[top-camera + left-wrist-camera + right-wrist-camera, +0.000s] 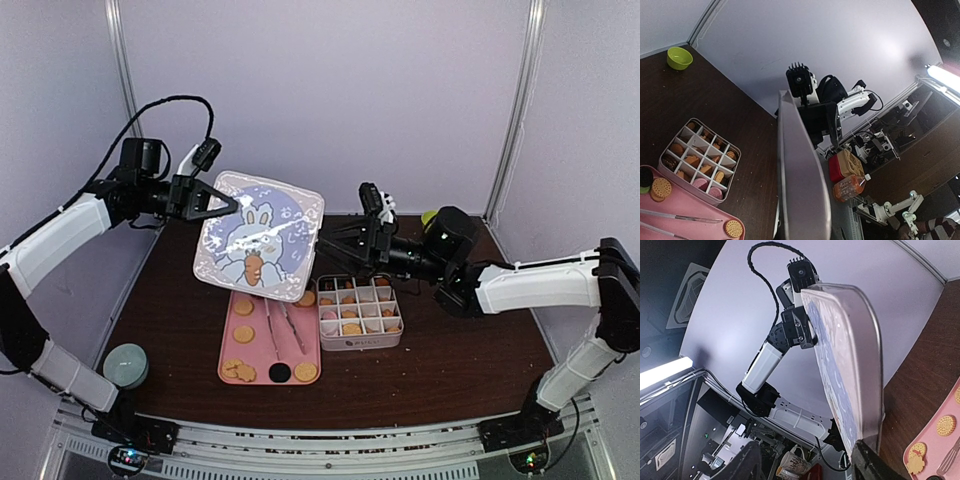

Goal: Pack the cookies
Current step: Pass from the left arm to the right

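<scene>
Above tray (250, 352), left jaws clamp lid (260, 235), right jaws apart by its edge; box (360, 343) mostly full, several cookies (243, 333) unpacked, lid off.

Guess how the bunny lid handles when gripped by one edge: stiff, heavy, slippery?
Probably stiff: the lid shows no sag, held by one edge in the left fingers. Likely light: its wall looks thin. Its glossy face may slip or pivot in that pinch.

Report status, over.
Left claw shut on lid. Right claw open at lid's other edge. Cookies in divided box and on pink tray. Lid raised, box open.
</scene>
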`<state>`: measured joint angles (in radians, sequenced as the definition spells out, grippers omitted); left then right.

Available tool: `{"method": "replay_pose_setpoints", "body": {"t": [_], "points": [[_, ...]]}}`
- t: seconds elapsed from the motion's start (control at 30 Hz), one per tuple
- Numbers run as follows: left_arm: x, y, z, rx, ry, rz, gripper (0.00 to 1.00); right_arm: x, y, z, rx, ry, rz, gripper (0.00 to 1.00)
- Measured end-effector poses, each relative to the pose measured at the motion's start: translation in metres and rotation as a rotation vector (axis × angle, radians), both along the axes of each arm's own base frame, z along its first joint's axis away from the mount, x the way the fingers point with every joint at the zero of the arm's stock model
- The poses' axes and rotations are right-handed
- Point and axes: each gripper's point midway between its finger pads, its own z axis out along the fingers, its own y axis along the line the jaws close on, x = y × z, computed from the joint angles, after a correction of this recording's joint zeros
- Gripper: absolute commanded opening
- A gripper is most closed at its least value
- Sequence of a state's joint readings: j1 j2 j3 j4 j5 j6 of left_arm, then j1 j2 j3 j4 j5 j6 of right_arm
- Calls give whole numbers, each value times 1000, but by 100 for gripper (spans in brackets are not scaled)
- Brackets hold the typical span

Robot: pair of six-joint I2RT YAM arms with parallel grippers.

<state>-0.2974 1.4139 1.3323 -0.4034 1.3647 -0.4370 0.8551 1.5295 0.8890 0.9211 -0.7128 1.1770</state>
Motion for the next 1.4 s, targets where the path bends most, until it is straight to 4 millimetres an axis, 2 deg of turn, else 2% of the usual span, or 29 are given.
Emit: {"method": "replay_pose_setpoints", "body": {"t": [0.17,0.43,0.67,0.87,1.0,1.17,1.2,1.23,1.33,1.4], "points": [[2,0,-1,-1,11,7,0,-2,15,-6,-16,-6,19,59],[6,0,-3,6,14,24,0,1,24,-22,-122,-34,-3,56],[6,0,-3,5,16,25,0,10,8,-24,-304,-111,-126,57],[2,0,-1,-4,24,2,0,16,10,-47,-382,-86,-151,56],[1,0,0,-6,25,-2,0,13,24,-43,-316,-67,-119,46],[0,0,-1,-8,26,-8,0,14,34,-16,-101,-11,-77,22],[-1,0,0,-10,28,-13,3,13,36,-14,-64,9,-64,17],[-2,0,0,-12,27,-17,10,13,37,-13,-42,21,-56,13],[-1,1,-3,-4,41,-11,40,12,38,-10,18,40,-27,3],[2,1,-11,13,47,1,55,9,37,-3,47,43,-15,0]]}}
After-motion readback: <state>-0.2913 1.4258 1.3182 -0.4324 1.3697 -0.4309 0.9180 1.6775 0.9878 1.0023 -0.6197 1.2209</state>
